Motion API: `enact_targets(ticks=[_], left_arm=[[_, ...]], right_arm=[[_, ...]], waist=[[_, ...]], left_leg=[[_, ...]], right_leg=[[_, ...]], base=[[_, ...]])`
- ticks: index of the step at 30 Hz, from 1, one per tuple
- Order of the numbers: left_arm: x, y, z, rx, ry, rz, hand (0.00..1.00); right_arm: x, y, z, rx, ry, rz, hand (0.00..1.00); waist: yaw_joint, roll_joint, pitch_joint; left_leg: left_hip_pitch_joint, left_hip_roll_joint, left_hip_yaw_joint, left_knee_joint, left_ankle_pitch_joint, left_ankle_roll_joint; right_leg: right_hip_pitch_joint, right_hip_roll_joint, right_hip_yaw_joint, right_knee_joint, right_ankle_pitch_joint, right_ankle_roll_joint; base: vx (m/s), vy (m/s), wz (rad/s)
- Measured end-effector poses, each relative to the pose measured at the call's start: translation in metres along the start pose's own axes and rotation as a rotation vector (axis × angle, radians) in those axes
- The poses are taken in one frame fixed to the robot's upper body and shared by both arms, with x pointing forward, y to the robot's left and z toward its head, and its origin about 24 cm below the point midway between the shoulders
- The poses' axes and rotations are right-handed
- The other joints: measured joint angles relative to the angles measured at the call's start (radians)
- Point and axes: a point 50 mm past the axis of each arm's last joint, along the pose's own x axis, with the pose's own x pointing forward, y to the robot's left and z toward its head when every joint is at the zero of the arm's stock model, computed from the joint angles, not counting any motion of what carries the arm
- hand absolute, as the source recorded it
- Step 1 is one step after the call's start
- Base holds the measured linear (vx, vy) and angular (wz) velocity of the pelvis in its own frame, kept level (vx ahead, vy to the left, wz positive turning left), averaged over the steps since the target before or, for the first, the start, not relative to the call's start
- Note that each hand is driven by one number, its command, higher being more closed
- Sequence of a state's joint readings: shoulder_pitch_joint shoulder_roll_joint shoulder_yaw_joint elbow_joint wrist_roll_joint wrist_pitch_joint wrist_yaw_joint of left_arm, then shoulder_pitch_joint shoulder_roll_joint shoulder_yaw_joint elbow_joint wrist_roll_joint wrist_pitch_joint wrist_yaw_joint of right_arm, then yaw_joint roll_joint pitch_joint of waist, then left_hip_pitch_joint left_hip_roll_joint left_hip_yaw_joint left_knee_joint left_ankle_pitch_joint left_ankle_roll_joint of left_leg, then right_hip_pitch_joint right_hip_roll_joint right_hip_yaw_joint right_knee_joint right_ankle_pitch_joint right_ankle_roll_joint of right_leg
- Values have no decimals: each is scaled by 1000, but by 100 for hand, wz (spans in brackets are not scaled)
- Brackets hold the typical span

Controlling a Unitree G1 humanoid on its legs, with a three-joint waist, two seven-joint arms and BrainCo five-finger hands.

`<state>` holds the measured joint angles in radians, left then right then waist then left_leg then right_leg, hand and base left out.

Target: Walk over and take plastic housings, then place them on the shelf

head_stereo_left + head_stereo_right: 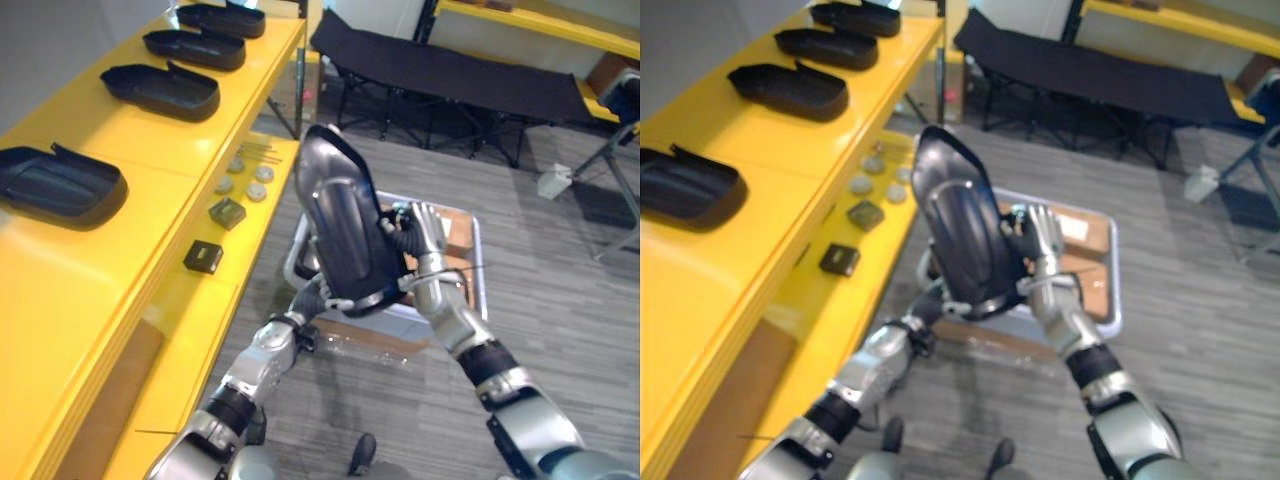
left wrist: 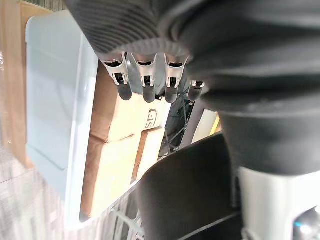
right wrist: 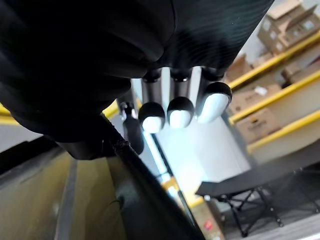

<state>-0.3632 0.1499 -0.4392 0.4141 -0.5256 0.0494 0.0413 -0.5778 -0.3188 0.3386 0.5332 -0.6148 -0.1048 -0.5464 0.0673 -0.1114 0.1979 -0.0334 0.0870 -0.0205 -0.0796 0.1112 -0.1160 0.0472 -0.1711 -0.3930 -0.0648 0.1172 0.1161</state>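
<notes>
Black plastic housing (image 1: 340, 220), a glossy elongated shell, stands almost upright in the air between the two hands, over a light grey plastic crate (image 1: 478, 265) on the floor. The eye views show the left hand (image 1: 312, 293) under its lower end and the right hand (image 1: 425, 235) laid against its right side. They also show the yellow metal shelf (image 1: 150, 200) to the robot's left, where four more black housings (image 1: 160, 90) lie in a row on the top level. On the level below lie several small round discs (image 1: 245, 180) and two small dark square boxes (image 1: 203, 256).

The left wrist view adds the crate from above, with brown cardboard (image 2: 115, 165) inside it. Here the left fingers (image 2: 123, 82) run straight and side by side, not curled, and the housing's rounded end sits just beside them.

The right wrist view looks up along the right fingers (image 3: 180, 110), straight and close together, with the housing's dark edge running just beside their tips. Beyond them are stacked cardboard boxes (image 3: 260, 125) on yellow racks and a black folding cot (image 3: 260, 185).
</notes>
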Motion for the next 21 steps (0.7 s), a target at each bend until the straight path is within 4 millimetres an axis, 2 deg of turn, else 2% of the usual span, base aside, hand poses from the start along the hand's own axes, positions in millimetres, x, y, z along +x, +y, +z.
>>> enact_targets(ticks=[12,21], left_arm=[[-3,17,10,-53,-87,103,0],[-10,28,-1,-102,-60,134,0]], right_arm=[[-3,6,4,-55,-48,29,100],[-10,9,1,-67,-63,47,100]], waist=[[5,0,0],[4,-7,1]], left_leg=[[0,1,-2,-1,1,0],[1,1,-1,-5,1,0]], right_leg=[[0,0,-2,2,0,0],[0,0,-2,2,0,0]], base=[[0,0,0],[0,0,0]])
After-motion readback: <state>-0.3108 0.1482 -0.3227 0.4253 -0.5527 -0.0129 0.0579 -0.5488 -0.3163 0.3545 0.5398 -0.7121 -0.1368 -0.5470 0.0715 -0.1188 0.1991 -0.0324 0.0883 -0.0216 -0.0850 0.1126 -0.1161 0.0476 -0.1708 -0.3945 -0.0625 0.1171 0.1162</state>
